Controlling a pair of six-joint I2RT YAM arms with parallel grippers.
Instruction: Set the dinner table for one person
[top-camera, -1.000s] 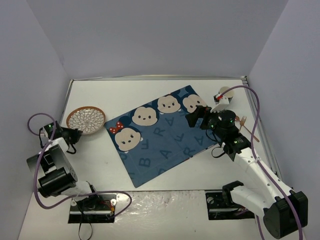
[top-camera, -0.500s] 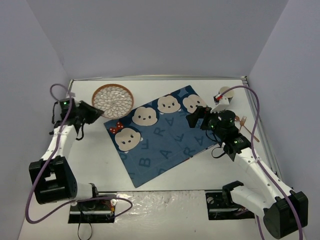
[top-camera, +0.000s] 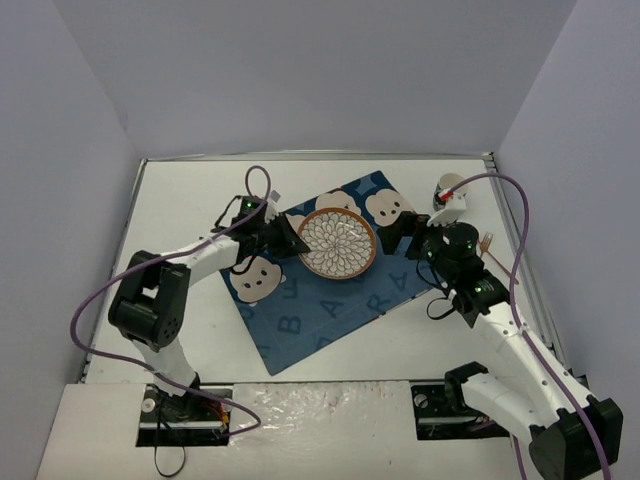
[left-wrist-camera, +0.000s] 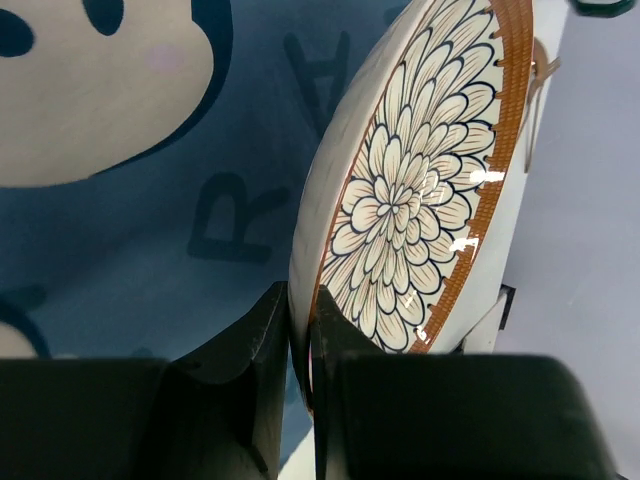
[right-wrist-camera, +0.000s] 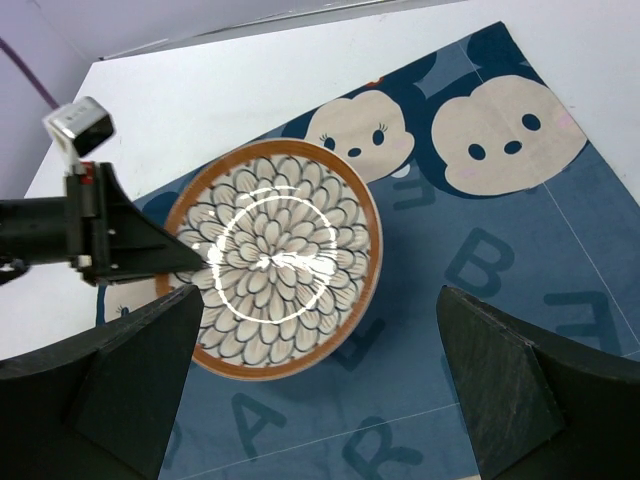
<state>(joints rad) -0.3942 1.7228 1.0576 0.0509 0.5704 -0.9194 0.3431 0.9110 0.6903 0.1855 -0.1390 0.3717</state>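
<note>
You've got the left fingers (left-wrist-camera: 250, 350) pinching the flowered plate (left-wrist-camera: 410, 190) by its left rim over the blue placemat (top-camera: 330, 315), with the right fingers (right-wrist-camera: 140, 340) spread just off its right side.

We see the white dinner table (top-camera: 190, 200) carrying a blue cartoon placemat (top-camera: 320, 322) at its middle, a white cup (top-camera: 450, 190) at the far right, and nearer, perhaps a fork (top-camera: 487, 243).

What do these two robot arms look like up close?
Both the left arm and right arm have white links with chunky black joints and small green lights. A purple cable loops loosely along each. The left gripper and right gripper are matte black, with blunt wedge-shaped fingers.
</note>
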